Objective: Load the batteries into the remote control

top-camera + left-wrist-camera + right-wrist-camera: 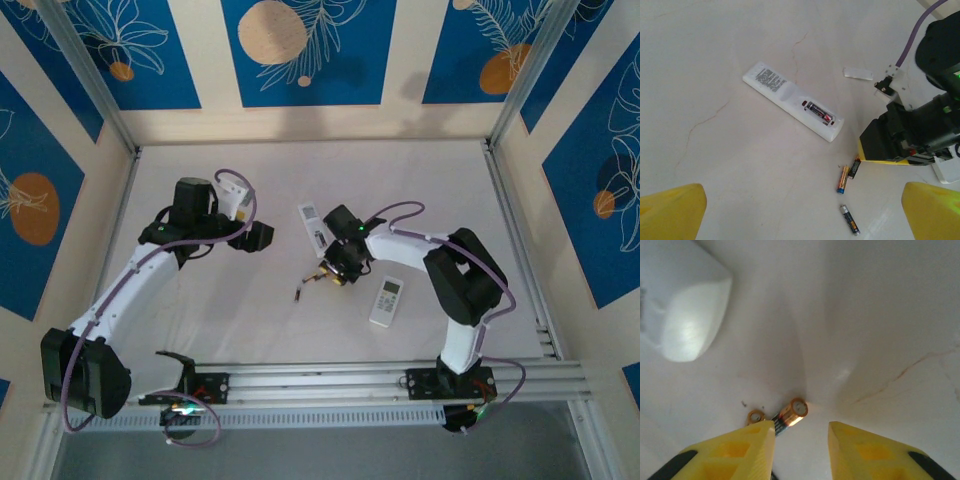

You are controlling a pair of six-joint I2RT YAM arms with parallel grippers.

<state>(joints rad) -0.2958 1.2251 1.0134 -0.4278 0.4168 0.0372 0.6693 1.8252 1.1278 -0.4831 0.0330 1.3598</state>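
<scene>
The white surface is carrying everything. The left hand is hanging above it with its yellow fingers spread wide and nothing between them. The right hand is hovering low over the surface, its fingers also parted and not pinching anything yet.

The open remote is lying face down between the two hands, with one loaded battery sitting in its bay. A second remote is resting face up beside the right arm. The small cover is lying apart, beyond the open remote.

Three loose batteries are lying just past the open remote's end. The close pair is sitting right at the right hand's fingertips, and the lone battery is lying a little apart. From the right wrist, the gold end of the nearest battery is showing in the gap, hard by one finger.

I'm judging these to be light, rigid and smooth-skinned, so they're liable to roll or squirt out. The fingers are best closing across the middle of the barrel, square to its length and right down at the surface. The neighbour is lying so close that it risks being dragged along.
</scene>
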